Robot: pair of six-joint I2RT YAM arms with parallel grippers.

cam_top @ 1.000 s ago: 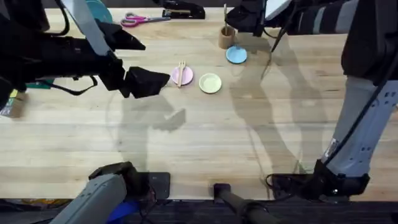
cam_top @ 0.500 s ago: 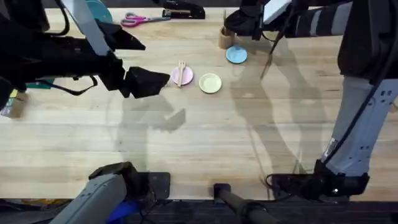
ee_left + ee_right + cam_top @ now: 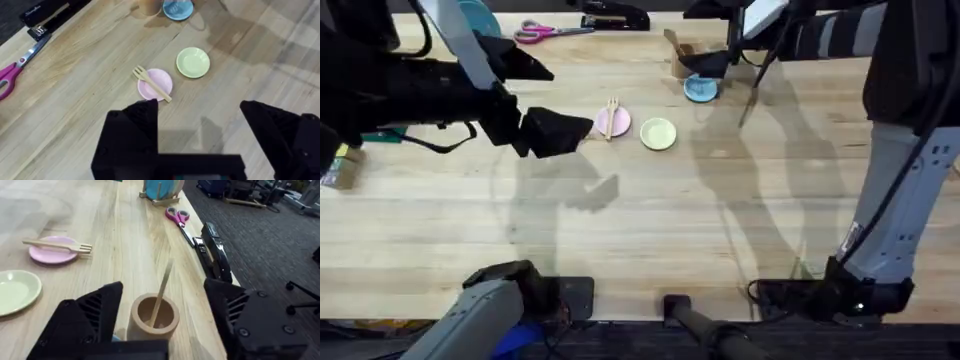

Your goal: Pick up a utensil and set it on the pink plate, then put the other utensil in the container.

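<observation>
The fork (image 3: 152, 84) lies across the pink plate (image 3: 161, 80), with its tines over one edge of the plate and its handle over the other edge. So the first half of the task looks finished. The spoon (image 3: 160, 294) stands in the brown cup (image 3: 154, 316): the handle leans on the rim and points up, and the bowl end is down inside, where I cannot see it. In my judgement the second half is also done, or very nearly.

The right gripper (image 3: 160, 325) hangs just over the cup with its two fingers spread wide on both sides, and it holds nothing. The left gripper (image 3: 205, 140) is also wide open and empty, and it hovers near the pink plate, on the side toward the robot. Just beside this plate sits the yellow-green plate (image 3: 193, 62), and the blue plate (image 3: 178, 9) is next to the cup. I think what is left is only for the arms to draw back.
</observation>
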